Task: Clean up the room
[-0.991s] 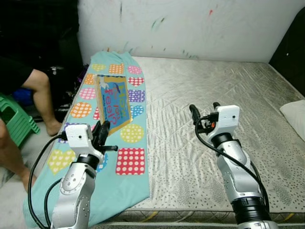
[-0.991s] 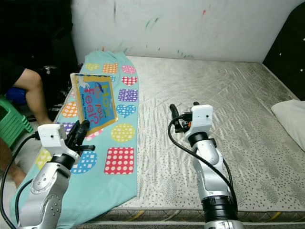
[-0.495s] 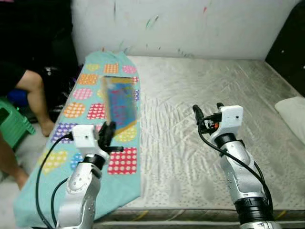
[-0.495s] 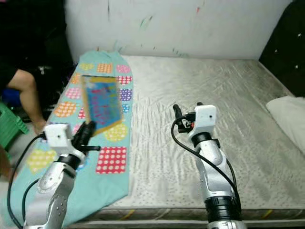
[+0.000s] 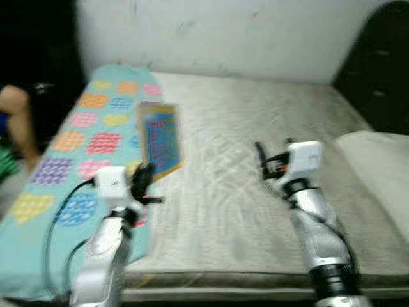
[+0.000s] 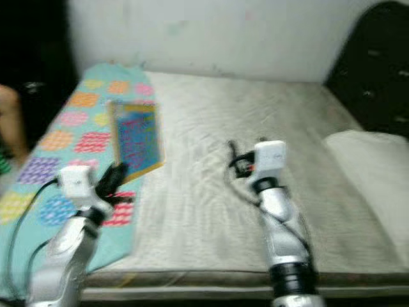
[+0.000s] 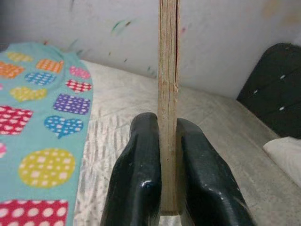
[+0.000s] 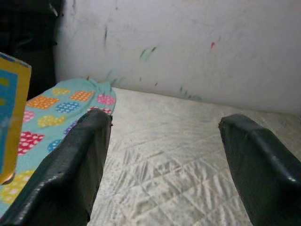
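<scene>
Head views: strong motion blur throughout; edges of the mattress (image 5: pixel 243 192), patterned blanket (image 5: pixel 77 141) and book (image 5: pixel 160 137) smeared. Lighting even, moderately bright on the mattress; white wall (image 5: pixel 211 32) behind it washed out; areas left and right of the mattress fall into deep shade. Wrist views: sharper, soft diffuse light, dull sheen on the black fingers (image 7: pixel 141 183); nearest finger surfaces slightly out of focus.

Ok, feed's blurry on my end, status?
Left gripper shut on book, held upright above the mattress. Right gripper open, empty, raised over mattress. Patterned blanket alongside; nothing blocking.
</scene>
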{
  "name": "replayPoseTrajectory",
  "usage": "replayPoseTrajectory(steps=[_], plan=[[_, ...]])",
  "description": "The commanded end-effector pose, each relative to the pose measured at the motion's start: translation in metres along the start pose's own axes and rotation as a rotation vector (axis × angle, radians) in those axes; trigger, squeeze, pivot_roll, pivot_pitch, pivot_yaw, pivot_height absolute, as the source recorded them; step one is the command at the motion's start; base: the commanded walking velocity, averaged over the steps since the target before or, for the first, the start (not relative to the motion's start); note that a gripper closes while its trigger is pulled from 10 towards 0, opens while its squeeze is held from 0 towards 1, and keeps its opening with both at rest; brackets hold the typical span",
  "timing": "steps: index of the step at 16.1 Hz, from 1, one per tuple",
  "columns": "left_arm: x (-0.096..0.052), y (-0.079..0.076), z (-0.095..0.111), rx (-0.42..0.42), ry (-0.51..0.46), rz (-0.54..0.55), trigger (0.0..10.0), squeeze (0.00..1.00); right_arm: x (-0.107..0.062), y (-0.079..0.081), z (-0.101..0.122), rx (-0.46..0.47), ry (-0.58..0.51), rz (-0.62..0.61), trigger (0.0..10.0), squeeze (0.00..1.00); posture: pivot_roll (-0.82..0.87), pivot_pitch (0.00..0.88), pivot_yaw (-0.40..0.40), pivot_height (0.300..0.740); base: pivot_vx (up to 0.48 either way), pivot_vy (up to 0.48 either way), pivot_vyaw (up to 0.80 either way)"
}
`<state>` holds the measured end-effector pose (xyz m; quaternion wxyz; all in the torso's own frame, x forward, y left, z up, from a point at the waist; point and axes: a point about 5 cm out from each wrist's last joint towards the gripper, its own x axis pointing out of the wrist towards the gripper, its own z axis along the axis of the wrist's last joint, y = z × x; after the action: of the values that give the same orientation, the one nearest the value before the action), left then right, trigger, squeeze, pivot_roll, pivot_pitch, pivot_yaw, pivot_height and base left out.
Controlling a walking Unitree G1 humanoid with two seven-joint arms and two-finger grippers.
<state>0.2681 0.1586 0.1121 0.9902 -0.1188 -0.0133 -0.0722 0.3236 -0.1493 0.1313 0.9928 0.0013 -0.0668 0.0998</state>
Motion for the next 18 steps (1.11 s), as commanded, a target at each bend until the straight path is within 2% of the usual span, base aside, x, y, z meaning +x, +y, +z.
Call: replayPoseTrajectory(steps=[1, 5, 15, 18], plan=[[0.0043, -0.0090, 0.0090, -0.003, -0.046, -0.033, 10.0, 0.00, 0.0002, -0.0092, 0.0040, -0.014, -0.010, -0.019, 10.0, 0.00, -0.09, 0.000, -0.050, 0.740, 0.000, -0.386, 0.00], [0.0044, -0.0097, 0.0086, 0.001, -0.047, -0.033, 10.0, 0.00, 0.0004, -0.0093, 0.0040, -0.016, -0.010, -0.015, 10.0, 0.00, -0.09, 0.000, -0.052, 0.740, 0.000, -0.360, 0.00], [0.0072, -0.0080, 0.0101, -0.008, -0.065, -0.017, 10.0, 0.00, 0.0039, -0.0089, 0.0044, 0.004, -0.014, -0.014, 10.0, 0.00, -0.08, 0.000, -0.053, 0.740, 0.000, 0.000, 0.00], [0.0079, -0.0081, 0.0102, 0.003, -0.066, -0.020, 10.0, 0.00, 0.0049, -0.0069, 0.0056, -0.029, -0.022, -0.004, 10.0, 0.00, -0.08, 0.000, -0.052, 0.740, 0.000, 0.000, 0.00]])
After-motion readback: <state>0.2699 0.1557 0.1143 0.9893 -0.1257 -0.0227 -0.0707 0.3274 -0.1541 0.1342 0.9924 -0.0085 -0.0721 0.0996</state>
